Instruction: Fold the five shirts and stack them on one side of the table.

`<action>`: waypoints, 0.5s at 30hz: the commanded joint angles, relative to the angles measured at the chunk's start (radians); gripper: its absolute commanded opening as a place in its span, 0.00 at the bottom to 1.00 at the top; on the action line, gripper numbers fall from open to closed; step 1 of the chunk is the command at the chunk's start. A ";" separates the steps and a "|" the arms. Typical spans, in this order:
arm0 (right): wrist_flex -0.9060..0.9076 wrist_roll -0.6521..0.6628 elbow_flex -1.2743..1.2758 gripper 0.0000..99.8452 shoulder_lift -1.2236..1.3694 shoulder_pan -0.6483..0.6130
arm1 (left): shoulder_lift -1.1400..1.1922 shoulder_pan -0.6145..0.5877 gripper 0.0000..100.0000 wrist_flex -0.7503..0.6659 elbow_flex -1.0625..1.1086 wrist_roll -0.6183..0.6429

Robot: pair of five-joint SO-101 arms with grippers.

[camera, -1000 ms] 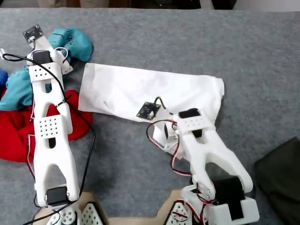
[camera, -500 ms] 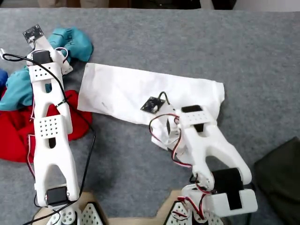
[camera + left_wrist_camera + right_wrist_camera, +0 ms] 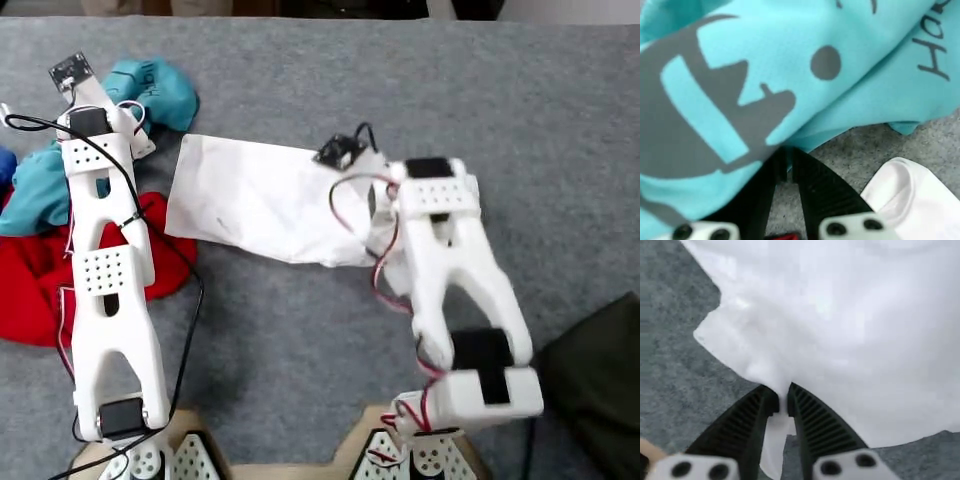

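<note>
High view: right fingers [image 3: 812, 425] pinch white cloth shirt [image 3: 250, 195], mid-fold. Crumpled teal shirt [image 3: 160, 90] and red shirt [image 3: 30, 285] beside it unfolded; left fingers [image 3: 825, 192] nearly closed. No stack yet.

Grey felt-like tbl cover [image 3: 300, 330] w/ tan wood board [image 3: 265, 472] at near edge.

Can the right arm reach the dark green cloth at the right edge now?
Probably not yet: the right hand is shut on the white fabric shirt. The crumpled dark green cloth lies close on that side, nothing between, so after letting go it likely could.
</note>
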 commanded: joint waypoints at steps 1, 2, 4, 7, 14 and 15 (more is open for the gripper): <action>0.009 0.054 -0.191 0.00 0.093 0.042 | -0.013 0.008 0.04 0.003 -0.043 -0.003; 0.017 0.072 -0.234 0.00 0.125 0.050 | -0.013 0.008 0.04 0.003 -0.043 -0.003; 0.031 0.117 -0.317 0.00 0.185 0.051 | -0.013 0.008 0.04 0.003 -0.043 -0.003; 0.041 0.180 -0.435 0.00 0.257 0.051 | -0.013 0.008 0.04 0.003 -0.043 -0.003; 0.046 0.288 -0.627 0.00 0.394 0.047 | -0.013 0.008 0.04 0.003 -0.043 -0.005; 0.046 0.301 -0.644 0.00 0.406 0.047 | -0.013 0.008 0.04 0.003 -0.043 -0.005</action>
